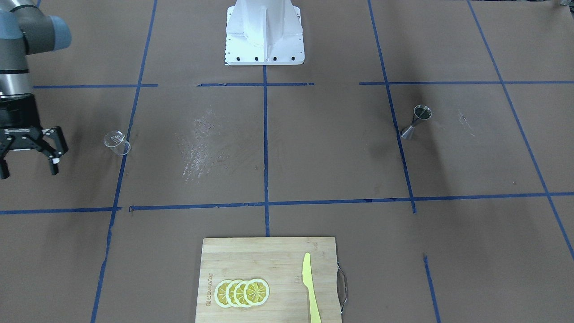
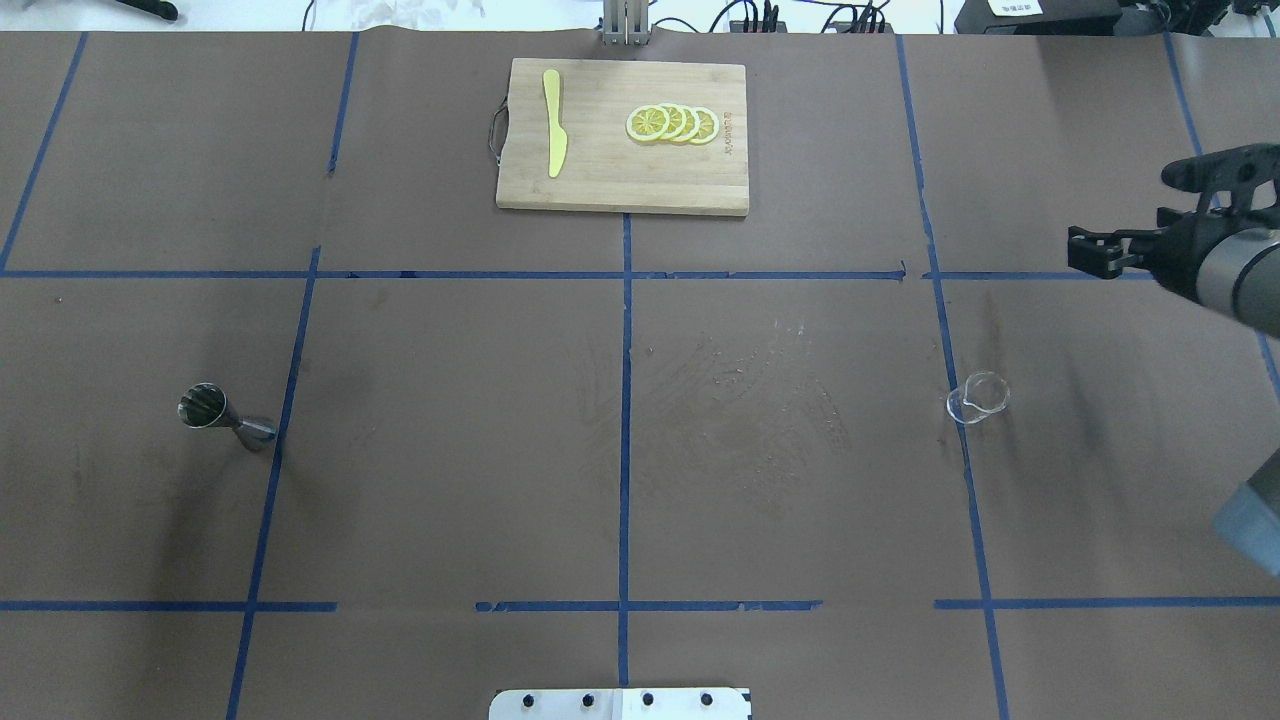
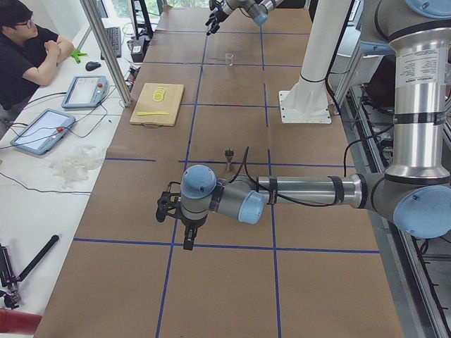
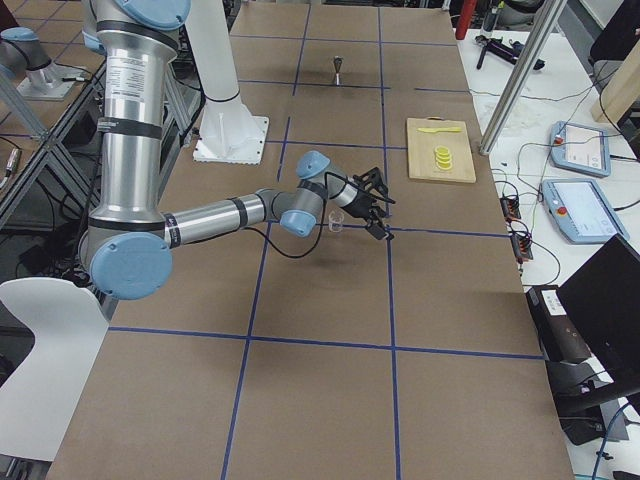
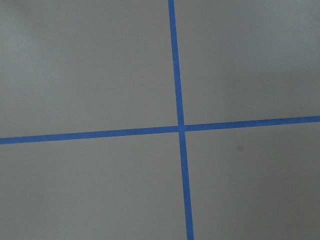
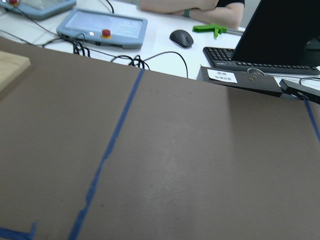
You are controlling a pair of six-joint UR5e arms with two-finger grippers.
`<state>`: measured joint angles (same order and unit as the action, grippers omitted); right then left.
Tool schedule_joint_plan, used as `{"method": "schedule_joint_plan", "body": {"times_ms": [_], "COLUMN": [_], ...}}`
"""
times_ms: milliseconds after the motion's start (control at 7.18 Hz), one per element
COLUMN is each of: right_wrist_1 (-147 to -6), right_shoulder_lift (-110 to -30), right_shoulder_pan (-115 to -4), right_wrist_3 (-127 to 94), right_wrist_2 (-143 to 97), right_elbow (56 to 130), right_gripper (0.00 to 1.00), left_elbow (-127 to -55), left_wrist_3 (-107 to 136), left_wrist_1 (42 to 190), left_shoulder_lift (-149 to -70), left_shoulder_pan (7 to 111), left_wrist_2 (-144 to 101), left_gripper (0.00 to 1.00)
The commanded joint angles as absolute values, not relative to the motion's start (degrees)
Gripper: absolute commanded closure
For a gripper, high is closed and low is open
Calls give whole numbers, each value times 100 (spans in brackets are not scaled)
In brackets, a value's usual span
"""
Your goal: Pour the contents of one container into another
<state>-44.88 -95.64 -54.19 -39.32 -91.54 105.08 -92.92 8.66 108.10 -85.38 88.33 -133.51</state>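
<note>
The clear cup (image 1: 117, 142) (image 2: 977, 397) stands upright on the brown paper on my right side. My right gripper (image 1: 28, 170) (image 2: 1125, 210) hovers open beside it, a short way off and toward the table's end, with nothing between its fingers. Far across the table the steel jigger (image 1: 416, 122) (image 2: 225, 418) stands upright beside a blue tape line. My left gripper (image 3: 180, 218) shows only in the exterior left view, low over the table past the jigger; it is open. The left wrist view shows only bare paper and tape.
A wooden cutting board (image 2: 620, 185) with lemon slices (image 2: 672, 123) and a yellow knife (image 2: 553, 135) lies at the far middle edge. The robot base (image 1: 264, 40) stands at the near middle. A person (image 3: 25, 53) sits at the desk beyond the table.
</note>
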Motion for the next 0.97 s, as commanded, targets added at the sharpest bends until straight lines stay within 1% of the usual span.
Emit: {"method": "schedule_joint_plan", "body": {"times_ms": [0, 139, 278, 418, 696, 835], "right_wrist_1": [-5976, -6908, -8031, -8590, -9191, -9193], "right_shoulder_lift": [-9562, -9475, -9396, -9439, -9858, -10070], "right_shoulder_pan": [-7313, -7991, -8503, -8751, -8895, -8895], "right_wrist_3": [-2291, -1145, -499, -153, 229, 229], "right_wrist_2": [-11662, -12403, -12767, -12840, -13025, -13060], "right_elbow": [10503, 10520, 10590, 10573, 10564, 10547], "right_gripper": [0, 0, 0, 0, 0, 0], "left_elbow": [-9281, -9281, -9273, -9272, -9264, -9290], "left_wrist_3": [853, 844, 844, 844, 844, 844], "left_wrist_1": [10811, 10811, 10819, 10819, 10819, 10802], "left_shoulder_lift": [-8534, -8534, -8534, -8534, -8525, -8534], "left_shoulder_pan": [8833, 8833, 8833, 8833, 8833, 8833], "left_wrist_2": [-13351, -13351, -13351, -13351, -13351, -13351], "left_gripper": [0, 0, 0, 0, 0, 0]}}
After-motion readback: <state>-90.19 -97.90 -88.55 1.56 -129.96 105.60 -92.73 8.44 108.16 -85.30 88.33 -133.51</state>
